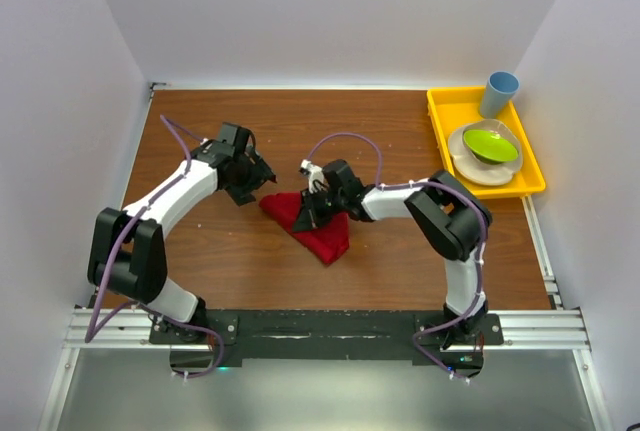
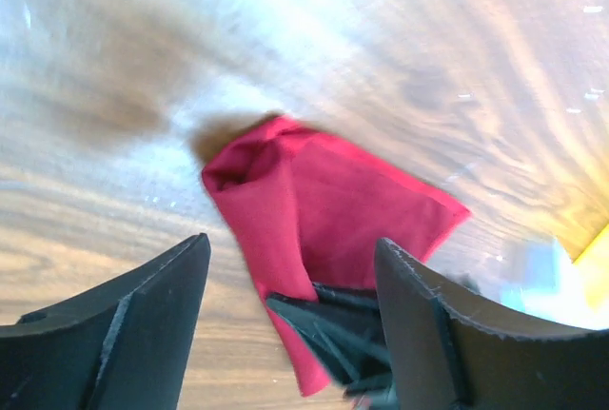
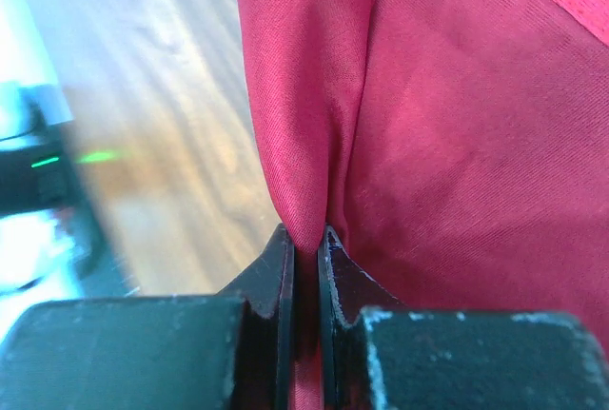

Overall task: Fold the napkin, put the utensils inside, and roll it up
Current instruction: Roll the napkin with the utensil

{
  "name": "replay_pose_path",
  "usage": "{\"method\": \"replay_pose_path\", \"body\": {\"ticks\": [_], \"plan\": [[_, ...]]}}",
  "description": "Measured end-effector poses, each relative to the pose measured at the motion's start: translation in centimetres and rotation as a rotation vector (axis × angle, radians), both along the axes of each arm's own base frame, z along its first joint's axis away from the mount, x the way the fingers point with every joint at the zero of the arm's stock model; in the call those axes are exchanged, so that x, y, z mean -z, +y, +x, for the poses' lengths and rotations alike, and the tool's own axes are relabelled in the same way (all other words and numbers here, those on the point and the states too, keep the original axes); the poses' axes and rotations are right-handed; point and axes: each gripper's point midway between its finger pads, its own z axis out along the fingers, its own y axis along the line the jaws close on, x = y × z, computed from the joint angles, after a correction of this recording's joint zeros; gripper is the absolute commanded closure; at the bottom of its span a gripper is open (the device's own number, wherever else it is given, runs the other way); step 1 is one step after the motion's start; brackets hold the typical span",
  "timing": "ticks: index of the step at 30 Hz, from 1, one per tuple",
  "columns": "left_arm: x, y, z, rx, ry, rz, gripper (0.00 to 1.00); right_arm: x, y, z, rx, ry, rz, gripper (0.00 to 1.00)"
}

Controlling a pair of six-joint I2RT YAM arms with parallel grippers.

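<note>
**Inspector:** What is counted on the surface [image 1: 200, 251]?

**Recorder:** One red napkin [image 1: 325, 236] is recorded. One yellow tray [image 1: 438, 116] is noted at the far right corner. In it are listed one blue cup [image 1: 499, 93], one green bowl [image 1: 490, 144] and one pale plate [image 1: 478, 168] under the bowl. Two arms are counted, each with one pincer.

**Inspector:** Where is the napkin found?

**Recorder:** It is found near the middle of the surface, between the two arms, bunched into a rough triangle. One corner is turned to the near right. Part of the cloth is drawn up off the wood at its far side.

**Inspector:** How is the right pincer [image 3: 304, 239] reported?

**Recorder:** It is seen closed almost fully, with only a thin slit left between the fingers. A fold of the napkin is pinched in that slit, and the cloth is gathered into a ridge running away from the tips.

**Inspector:** And the left pincer [image 2: 290, 244]?

**Recorder:** It is seen spread wide, just left of the napkin's far left corner. Nothing is gripped between its fingers. In the left wrist view the cloth is seen beyond the gap, apart from both fingers.
</note>
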Motion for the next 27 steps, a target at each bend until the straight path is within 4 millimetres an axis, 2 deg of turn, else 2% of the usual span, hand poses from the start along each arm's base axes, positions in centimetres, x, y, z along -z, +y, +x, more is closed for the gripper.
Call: {"method": "replay_pose_path", "body": {"ticks": [3,4,10,14,18,22,27], "plan": [[-1.2,-0.2,0.8,0.053,-0.075,0.001,0.39,0.2,0.2,-0.3,-0.081,0.150,0.142,1.00],[-1.3,-0.6,1.0,0.074,-0.095,-0.011,0.47,0.2,0.0,-0.4,-0.106,0.194,0.183,1.00],[0.5,-2.4,-0.1,0.188,-0.104,-0.084,0.66,0.2,-1.2,-2.1,-0.191,0.339,0.258,1.00],[1.7,-3.3,-1.1,0.223,-0.087,-0.129,0.74,0.3,-1.3,-2.2,-0.191,0.365,0.235,1.00],[2.0,-4.2,-1.5,0.254,-0.097,-0.164,0.83,0.4,-1.4,-2.0,-0.169,0.398,0.201,1.00],[2.2,-5.3,-2.1,0.291,-0.105,-0.182,0.86,0.6,-1.5,-1.8,-0.139,0.427,0.161,1.00],[3.6,-5.6,-3.4,0.313,-0.086,-0.195,0.92,0.6,-1.5,-1.5,-0.113,0.430,0.128,1.00]]}}
